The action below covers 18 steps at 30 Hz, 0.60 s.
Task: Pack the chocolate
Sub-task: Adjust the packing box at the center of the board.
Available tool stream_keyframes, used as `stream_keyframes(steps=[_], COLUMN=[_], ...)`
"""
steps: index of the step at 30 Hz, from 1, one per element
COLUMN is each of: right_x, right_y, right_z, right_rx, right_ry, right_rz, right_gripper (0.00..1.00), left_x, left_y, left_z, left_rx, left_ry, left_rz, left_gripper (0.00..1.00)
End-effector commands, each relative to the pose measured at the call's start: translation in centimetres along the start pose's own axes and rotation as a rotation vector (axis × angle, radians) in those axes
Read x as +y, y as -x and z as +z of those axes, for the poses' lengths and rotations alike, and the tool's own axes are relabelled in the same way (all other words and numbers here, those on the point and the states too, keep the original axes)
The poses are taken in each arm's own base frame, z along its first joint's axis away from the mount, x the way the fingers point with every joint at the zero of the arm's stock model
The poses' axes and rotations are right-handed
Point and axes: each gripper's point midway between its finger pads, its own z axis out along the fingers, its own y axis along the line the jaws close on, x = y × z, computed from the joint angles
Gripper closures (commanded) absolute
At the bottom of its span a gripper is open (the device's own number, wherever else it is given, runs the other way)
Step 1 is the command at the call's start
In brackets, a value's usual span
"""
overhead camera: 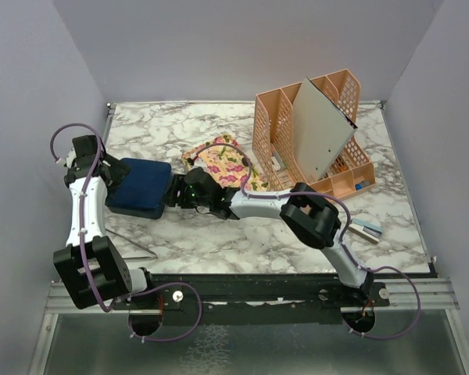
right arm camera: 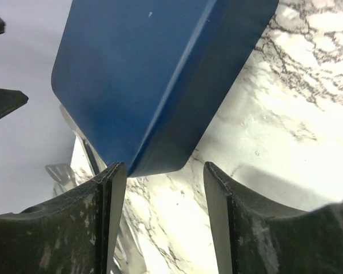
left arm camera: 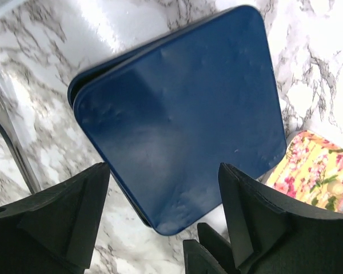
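The chocolate shows in none of my views. I judge it sits under the closed lid [left arm camera: 177,114] of the dark blue box [overhead camera: 141,187], though I cannot confirm that. Bite-size pieces would be light and stiff, yet easily cracked, scuffed or smeared, so I would pinch each one gently across its sides. What I can actually reach now is the box: stiff, smooth and probably slippery on its flat top. Its rim edges and corners are the places to take hold, not the top face.

My left pincer [left arm camera: 163,171] is released, fingers spread wide above the lid's near corner with nothing between them. My right pincer [right arm camera: 163,166] is released too. The box's corner lies just at the gap, close against one finger — whether touching I cannot tell — and apart from the other.

The left wrist view shows the lid's lip overhanging the base along one edge, and a floral cloth [left arm camera: 315,168] just beside the box. The right wrist view gives the box's side wall and its shadow on the marble worktop [right arm camera: 286,114]. The top view shows both pincers at the box from opposite sides, and the peach desk organiser [overhead camera: 285,133] further back on the right.
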Motion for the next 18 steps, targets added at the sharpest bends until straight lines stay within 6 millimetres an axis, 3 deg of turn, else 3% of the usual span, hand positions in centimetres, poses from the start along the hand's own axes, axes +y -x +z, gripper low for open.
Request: stream_keyframes(steps=[1,8,12,14,18], right_x=[1.7,-0.1,-1.1,-1.8,-1.0], right_y=[4.5,8.3,12.0,12.5,12.7], right_z=[-1.8,-2.7,-0.8,0.5,1.8], right_rx=[-0.131,-0.264,-0.295,-0.268,-0.24], right_ry=[0.029,0.004,0.051,0.05,0.104], right_rz=[-0.131,-0.179,-0.287,-0.302,-0.349], right_gripper=[0.35,0.25,0.27,0.27,0.28], left_x=[-0.1,1.7,1.2,1.3,1.8], left_y=[-0.9,-1.7,-3.0,-3.1,-2.8], left_z=[-1.7,-1.6,-0.8,-0.4,0.3], left_rx=[0.066,0.02,0.083,0.091,0.061], left_ry=[-0.017,0.031,-0.001,-0.002,0.01], left_rz=[-0.097,-0.216,-0.213,-0.192,-0.161], left_gripper=[0.18,0.23,0.24,0.24,0.24])
